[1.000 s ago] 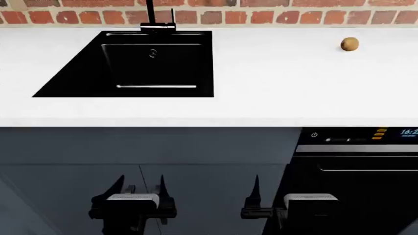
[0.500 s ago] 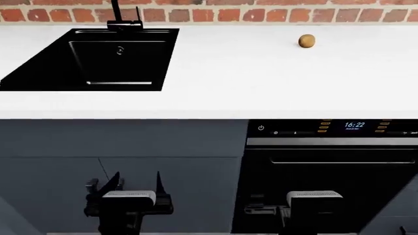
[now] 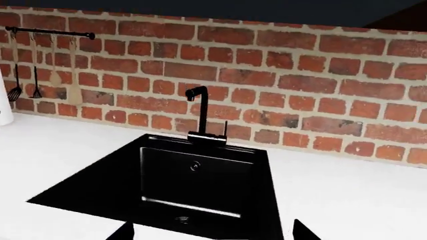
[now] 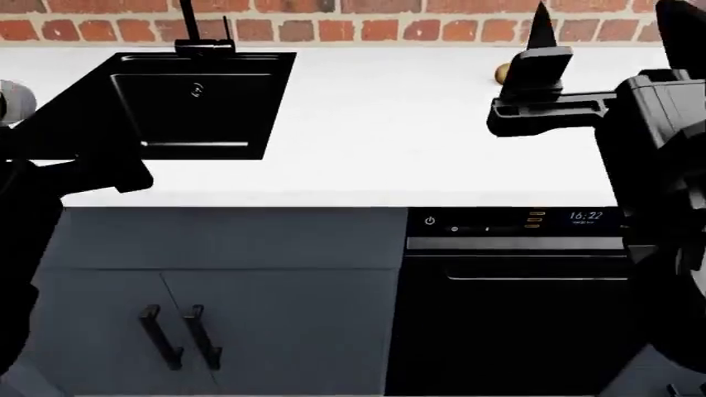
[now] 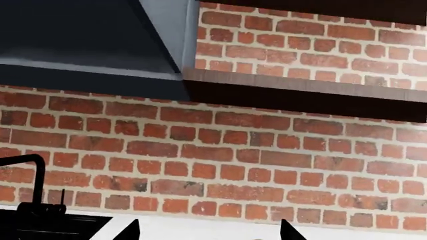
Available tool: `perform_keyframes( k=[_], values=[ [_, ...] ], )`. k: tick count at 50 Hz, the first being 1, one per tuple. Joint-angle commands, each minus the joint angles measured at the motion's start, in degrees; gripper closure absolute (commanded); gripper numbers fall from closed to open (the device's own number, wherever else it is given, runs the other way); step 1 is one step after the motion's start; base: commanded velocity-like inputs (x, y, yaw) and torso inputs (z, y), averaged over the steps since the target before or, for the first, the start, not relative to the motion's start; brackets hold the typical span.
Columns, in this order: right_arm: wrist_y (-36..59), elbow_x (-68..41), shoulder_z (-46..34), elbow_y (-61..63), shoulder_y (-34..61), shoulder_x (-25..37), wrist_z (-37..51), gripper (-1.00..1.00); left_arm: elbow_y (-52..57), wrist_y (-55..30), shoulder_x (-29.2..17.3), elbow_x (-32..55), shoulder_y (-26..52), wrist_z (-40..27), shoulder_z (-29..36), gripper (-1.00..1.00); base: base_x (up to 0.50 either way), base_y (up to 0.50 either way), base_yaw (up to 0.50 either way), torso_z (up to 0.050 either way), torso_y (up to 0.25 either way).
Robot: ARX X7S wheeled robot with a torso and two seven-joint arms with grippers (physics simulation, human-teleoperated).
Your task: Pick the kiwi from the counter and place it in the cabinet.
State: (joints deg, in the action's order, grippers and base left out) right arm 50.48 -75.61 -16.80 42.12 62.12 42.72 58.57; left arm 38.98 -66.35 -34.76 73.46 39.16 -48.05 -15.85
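The kiwi [image 4: 502, 74] lies on the counter [image 4: 375, 132] in the upper right of the head view, near the brick wall [image 4: 364, 29], and only its left edge shows from behind a finger of the right gripper [image 4: 601, 50]. That gripper hangs above the counter at the upper right, apart from the fruit as far as can be told; in the right wrist view two finger tips at the bottom edge stand well apart, so its jaws are spread. That same view looks mostly at brick, a dark hood [image 5: 87, 45] and a shelf [image 5: 300, 92].

The sink [image 4: 193, 103] sits in the counter at upper left, with a faucet [image 4: 198, 37] at its back. The left gripper [image 3: 210, 232] shows in the left wrist view as two tips spread wide over the sink's near edge. Below the counter are cabinet doors [image 4: 221, 314] with two handles [image 4: 182, 335], and an oven [image 4: 518, 306] to their right.
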Motion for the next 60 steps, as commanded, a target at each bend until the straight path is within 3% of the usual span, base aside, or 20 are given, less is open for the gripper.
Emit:
perform_keyframes(
  k=[1, 5, 14, 20, 60],
  values=[
    [10.8, -52.91, -10.77, 0.48, 34.26, 12.92, 27.61, -1.0, -1.43, -8.71, -17.88, 43.91, 20.68, -25.41, 3.45, -1.0, 0.0, 0.0, 0.0, 0.05, 0.014],
    [11.72, -54.07, -12.69, -0.96, 37.49, 12.58, 28.11, -1.0, -3.65, -6.67, -20.85, 47.9, 27.12, -27.15, 8.6, -1.0, 0.0, 0.0, 0.0, 0.05, 0.014],
    [11.87, -52.18, -12.23, -0.47, 35.64, 14.01, 25.45, -1.0, -5.3, -4.82, -22.01, 50.43, 31.71, -27.53, 11.93, -1.0, 0.15, -0.2, 0.0, 0.05, 0.015],
    [11.86, -49.81, -11.16, 0.45, 33.02, 14.69, 23.3, -1.0, -4.84, -4.15, -21.71, 50.4, 31.37, -27.33, 11.98, -1.0, 0.28, -0.41, 0.0, 0.046, 0.03],
    [11.11, -40.38, -7.83, 2.94, 23.26, 16.1, 15.88, -1.0, -4.17, -2.79, -19.81, 47.13, 29.39, -24.23, 11.95, -1.0, 0.33, -0.36, 0.0, 0.0, 0.0]
  ],
)
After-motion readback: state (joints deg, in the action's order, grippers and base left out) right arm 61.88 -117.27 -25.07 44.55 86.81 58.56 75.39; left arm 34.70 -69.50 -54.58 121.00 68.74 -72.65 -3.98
